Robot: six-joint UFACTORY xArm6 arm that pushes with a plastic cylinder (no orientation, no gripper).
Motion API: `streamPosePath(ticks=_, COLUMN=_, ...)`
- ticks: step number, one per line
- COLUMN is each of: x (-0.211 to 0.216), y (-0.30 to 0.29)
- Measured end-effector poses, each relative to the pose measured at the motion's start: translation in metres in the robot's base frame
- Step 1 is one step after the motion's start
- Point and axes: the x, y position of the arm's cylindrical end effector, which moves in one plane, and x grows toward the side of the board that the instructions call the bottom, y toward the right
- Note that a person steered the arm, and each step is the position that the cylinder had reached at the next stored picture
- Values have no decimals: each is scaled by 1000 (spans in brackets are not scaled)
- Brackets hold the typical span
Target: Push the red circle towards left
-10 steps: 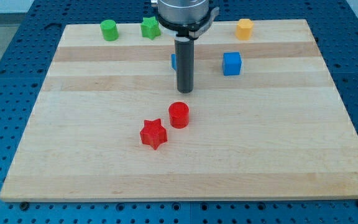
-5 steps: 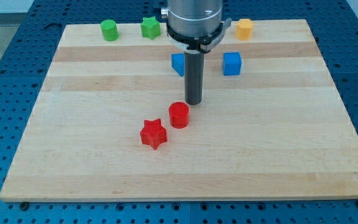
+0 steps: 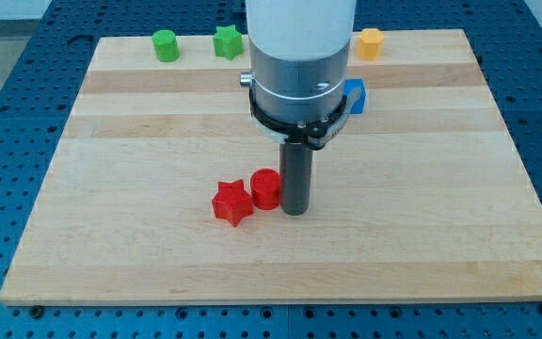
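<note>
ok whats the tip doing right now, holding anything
My tip: holds nothing; it is a bare rod, right against the red circle on the view's right side.

A red round circle block (image 3: 265,188) and a red star block (image 3: 231,202) sit on the pale striped wooden board (image 3: 139,235). Two green blocks (image 3: 165,45), one orange block (image 3: 370,43), two blue blocks (image 3: 356,94). The rod's tip (image 3: 294,213) is dark grey.

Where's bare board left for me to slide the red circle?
Free: the board left of the red star, and the strip along the view's bottom. Crowded: my tip beside the red circle, which abuts the star.
</note>
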Motion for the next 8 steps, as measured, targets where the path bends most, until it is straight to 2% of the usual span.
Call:
streamPosePath(ticks=1, x=-1, y=-12)
streamPosePath(ticks=3, x=-47, y=-54)
streamPosePath(ticks=8, x=-47, y=-130)
